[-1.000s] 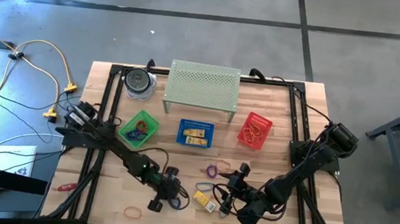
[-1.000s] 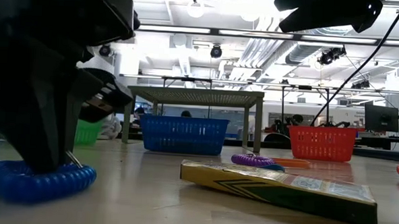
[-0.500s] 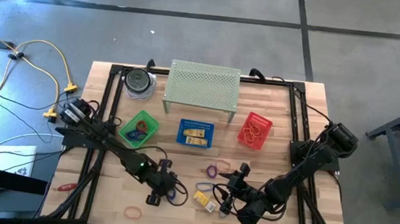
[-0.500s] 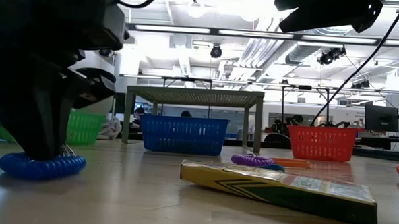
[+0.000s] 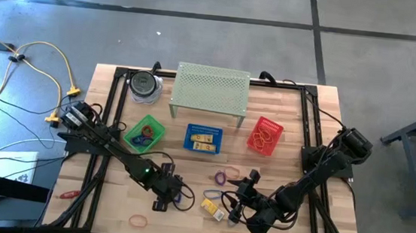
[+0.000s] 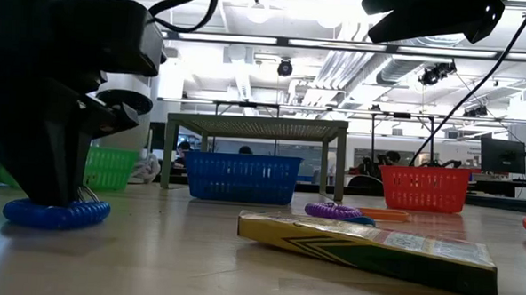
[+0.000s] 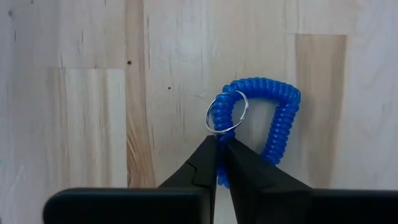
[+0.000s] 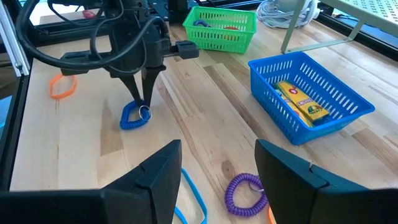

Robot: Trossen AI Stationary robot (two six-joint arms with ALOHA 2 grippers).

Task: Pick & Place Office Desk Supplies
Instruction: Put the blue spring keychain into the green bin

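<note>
A blue coil loop (image 7: 273,118) with a metal key ring (image 7: 227,112) lies flat on the wooden table (image 5: 109,206), left of the middle near the front. My left gripper (image 7: 217,142) stands over it, pointing steeply down, and is shut on it. My right gripper (image 8: 217,180) hangs open above the table to the right, with nothing between its fingers. A yellow box (image 5: 211,206) lies between the two grippers. A purple coil loop (image 5: 221,177) lies behind it, and an orange band (image 5: 138,220) at the front left. My left gripper pinches one side of the blue coil loop (image 7: 220,179) between its two fingers, right beside the key ring. The fingers come steeply from above. The loop lies flat on the table (image 6: 56,212) under them.
At the back stand a green basket (image 5: 144,134), a blue basket (image 5: 203,139) with yellow boxes, a red basket (image 5: 264,135) with bands, a green mesh shelf (image 5: 211,93) and a round tin (image 5: 144,85). Bare wood lies at the front left.
My left gripper has tipped more steeply downward and shifted a little toward the table's left and far side. The blue coil loop has slid along the table with it, staying flat. The right arm has kept still.
</note>
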